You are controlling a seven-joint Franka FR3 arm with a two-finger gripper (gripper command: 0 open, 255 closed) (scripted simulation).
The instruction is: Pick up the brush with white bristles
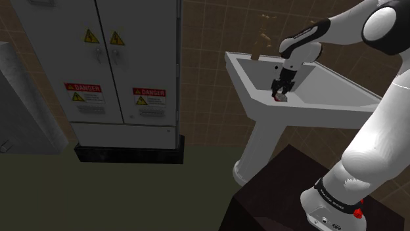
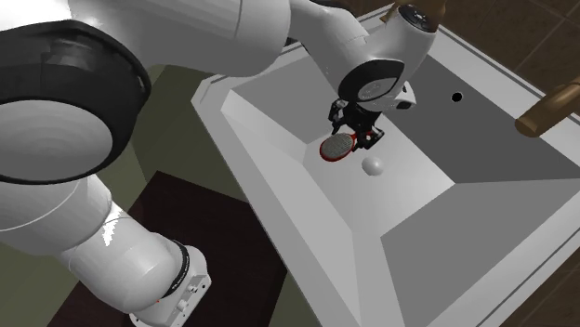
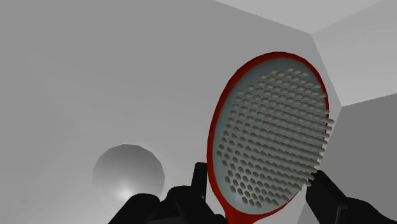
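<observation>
Wrist view: my gripper (image 3: pixel 259 183) pinched the brush (image 3: pixel 270 127) by its red-rimmed oval head, one black finger pressed to each edge, the white bristles facing the camera. Just beyond it a rounded pale dome (image 3: pixel 127 172) sat on the floor of the white sink (image 3: pixel 76 76). Farther off, in the shoulder view, a grey cabinet (image 1: pixel 125 59) with danger labels stood against a brown tiled wall (image 1: pixel 210 65).

The grey cabinet (image 1: pixel 125 134) has 2 doors (image 1: pixel 135 65). Each carries a yellow triangular warning sign (image 1: pixel 91 37) with a black lightning bolt and, lower down, a red-headed label (image 1: pixel 149 92) reading "DANGER". The print beneath each heading is too small to read, as is the lettering on the arm's base ring (image 1: pixel 332 200).
</observation>
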